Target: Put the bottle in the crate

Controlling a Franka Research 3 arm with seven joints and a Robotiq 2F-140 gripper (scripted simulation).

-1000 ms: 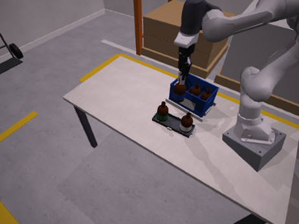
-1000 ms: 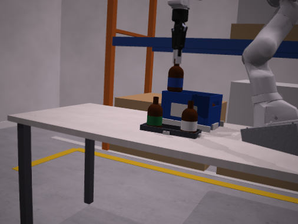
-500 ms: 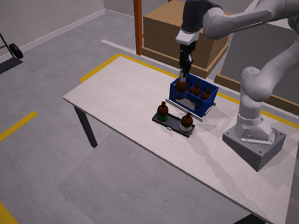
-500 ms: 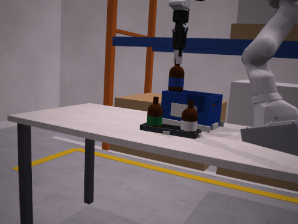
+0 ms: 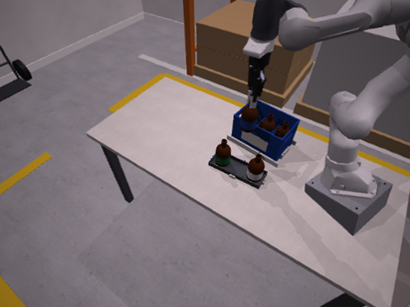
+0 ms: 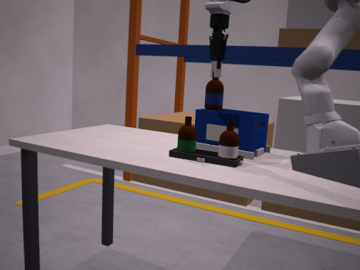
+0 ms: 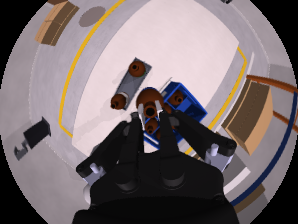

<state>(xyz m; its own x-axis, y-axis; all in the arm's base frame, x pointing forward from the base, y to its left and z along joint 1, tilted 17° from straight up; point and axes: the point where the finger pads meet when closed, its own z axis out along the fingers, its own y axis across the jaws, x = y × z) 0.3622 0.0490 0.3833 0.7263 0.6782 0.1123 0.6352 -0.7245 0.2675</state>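
My gripper (image 5: 252,102) (image 6: 215,71) (image 7: 150,108) is shut on the neck of a brown bottle with a blue label (image 5: 249,117) (image 6: 214,93) (image 7: 148,94). The bottle hangs upright; its base is about level with the rim of the blue crate (image 5: 289,144) (image 6: 261,132) in the exterior view, over the crate's left part in the top view. Several brown bottles (image 5: 270,123) (image 7: 177,98) stand in the crate; the held bottle partly hides the slots. The dark tray (image 5: 239,167) (image 6: 208,156) (image 7: 131,85) holds a green-labelled bottle (image 5: 223,153) (image 6: 187,137) and a white-labelled bottle (image 5: 256,168) (image 6: 228,143).
The tray lies close in front of the crate on the pale table (image 5: 165,125) (image 6: 107,142). Light grey strips run along the crate's foot. The robot's base stands on the table to the right in the top view. A rack and cardboard boxes (image 5: 221,41) stand behind the table.
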